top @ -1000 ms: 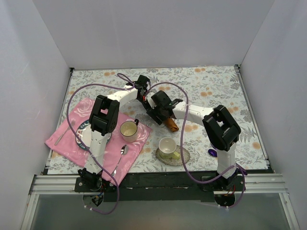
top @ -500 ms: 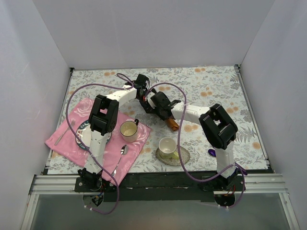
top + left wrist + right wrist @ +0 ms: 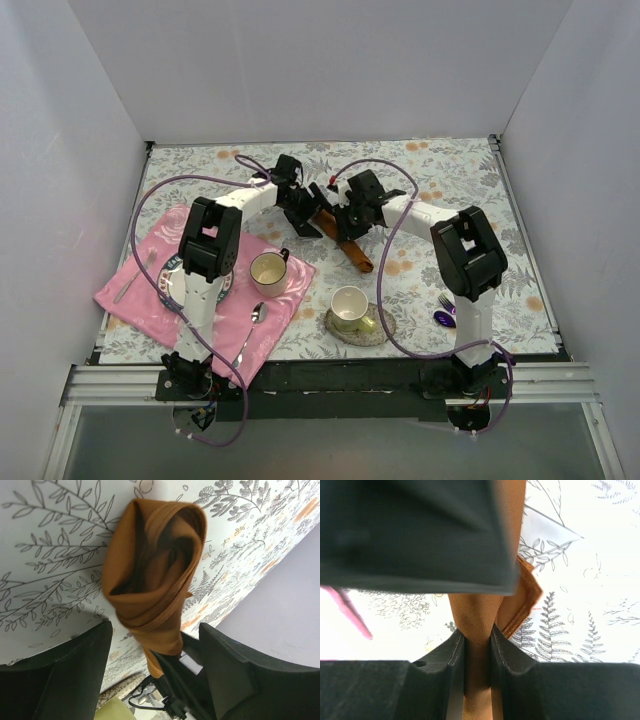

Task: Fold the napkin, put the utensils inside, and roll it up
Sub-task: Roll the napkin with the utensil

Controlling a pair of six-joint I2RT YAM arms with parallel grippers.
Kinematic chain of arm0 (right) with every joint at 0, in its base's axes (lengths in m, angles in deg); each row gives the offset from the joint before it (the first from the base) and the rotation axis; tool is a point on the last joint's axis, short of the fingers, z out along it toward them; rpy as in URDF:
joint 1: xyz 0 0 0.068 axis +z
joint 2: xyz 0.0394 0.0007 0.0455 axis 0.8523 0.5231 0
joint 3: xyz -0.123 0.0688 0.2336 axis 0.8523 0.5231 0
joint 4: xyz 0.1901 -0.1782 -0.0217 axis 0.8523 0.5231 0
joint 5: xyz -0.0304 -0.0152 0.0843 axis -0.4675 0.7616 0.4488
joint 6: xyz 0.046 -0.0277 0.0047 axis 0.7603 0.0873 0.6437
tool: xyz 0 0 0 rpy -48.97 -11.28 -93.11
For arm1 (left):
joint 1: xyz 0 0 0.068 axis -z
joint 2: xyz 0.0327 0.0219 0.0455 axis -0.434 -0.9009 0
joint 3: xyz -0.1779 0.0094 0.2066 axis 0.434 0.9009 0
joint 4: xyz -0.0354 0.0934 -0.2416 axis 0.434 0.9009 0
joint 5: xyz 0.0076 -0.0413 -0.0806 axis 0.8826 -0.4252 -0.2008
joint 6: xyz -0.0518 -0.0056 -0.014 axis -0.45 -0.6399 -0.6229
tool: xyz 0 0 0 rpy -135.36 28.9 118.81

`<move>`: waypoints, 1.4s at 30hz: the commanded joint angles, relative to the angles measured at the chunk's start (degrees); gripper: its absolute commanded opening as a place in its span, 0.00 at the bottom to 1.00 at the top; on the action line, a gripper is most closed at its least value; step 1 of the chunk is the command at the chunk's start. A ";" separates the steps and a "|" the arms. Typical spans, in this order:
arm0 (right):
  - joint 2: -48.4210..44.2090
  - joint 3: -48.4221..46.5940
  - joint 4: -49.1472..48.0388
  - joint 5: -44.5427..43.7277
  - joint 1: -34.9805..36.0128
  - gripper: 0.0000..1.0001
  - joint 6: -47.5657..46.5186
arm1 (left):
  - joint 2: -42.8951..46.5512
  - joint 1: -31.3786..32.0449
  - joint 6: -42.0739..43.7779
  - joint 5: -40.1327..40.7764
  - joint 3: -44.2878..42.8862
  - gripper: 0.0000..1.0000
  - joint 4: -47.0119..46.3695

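The napkin [image 3: 352, 252] is a rust-orange roll slanting across the middle of the floral table. My right gripper [image 3: 345, 228] is shut on it near its middle; the cloth is pinched between the pads [image 3: 477, 630]. My left gripper [image 3: 305, 205] stands open just left of it. In the left wrist view the roll's open end [image 3: 155, 565] faces the camera, and the gripper [image 3: 155, 627] straddles its lower folds without squeezing. Two purple utensils [image 3: 443, 312] lie by the right arm's base. Whether any utensil is inside the roll is hidden.
A pink cloth [image 3: 145, 300] at the left holds a plate [image 3: 172, 285], a cream cup [image 3: 268, 270] and a silver spoon [image 3: 255, 318]. A second cup [image 3: 349, 305] stands on a saucer [image 3: 380, 327] at the front middle. White walls enclose the table.
My right gripper has shut on the napkin roll and turned in place. The left gripper has opened and released the roll's end.
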 commanded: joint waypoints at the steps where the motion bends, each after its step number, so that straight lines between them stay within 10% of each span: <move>1: 3.16 -2.36 2.91 17.41 -4.63 0.24 7.82 | 4.28 0.77 1.09 1.28 2.82 0.71 0.57; 11: 12.57 -1.22 -5.34 46.43 -12.81 0.29 17.48 | -0.10 3.41 0.56 4.17 -0.42 0.65 1.53; 19: 17.58 -5.43 -3.08 53.39 -15.02 0.37 17.51 | -1.34 3.76 0.82 9.53 -0.69 0.33 3.99; 27: 7.84 -6.95 7.66 31.88 -13.70 0.60 5.73 | -1.52 3.76 1.62 9.01 -1.13 0.29 4.70; 42: -7.56 4.67 -2.72 -15.41 6.85 0.78 -9.65 | -2.48 3.23 0.39 6.47 -3.15 0.27 5.58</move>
